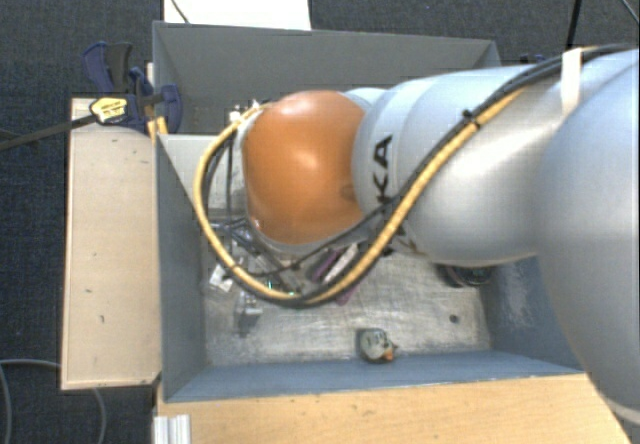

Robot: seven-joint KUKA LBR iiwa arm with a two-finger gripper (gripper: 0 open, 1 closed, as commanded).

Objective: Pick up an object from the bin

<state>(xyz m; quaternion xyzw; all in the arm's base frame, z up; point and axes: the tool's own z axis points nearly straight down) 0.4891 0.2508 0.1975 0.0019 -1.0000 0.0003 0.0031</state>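
Note:
My gripper (244, 313) pokes out as grey metal parts beneath the arm's orange cover, low over the left part of the bin floor. A small grey metal piece lies on the floor just below it. A small round grey-green thing with an orange spot (375, 344) lies on the floor against the bin's front wall, to the right of the gripper and apart from it. A dark thing (462, 278) lies further right, mostly hidden under the arm.
The arm and its orange cover hang over the middle and back of the bin and hide the floor there. A yellow cable loops round the cover down to the gripper. The bin's left wall stands close beside the gripper.

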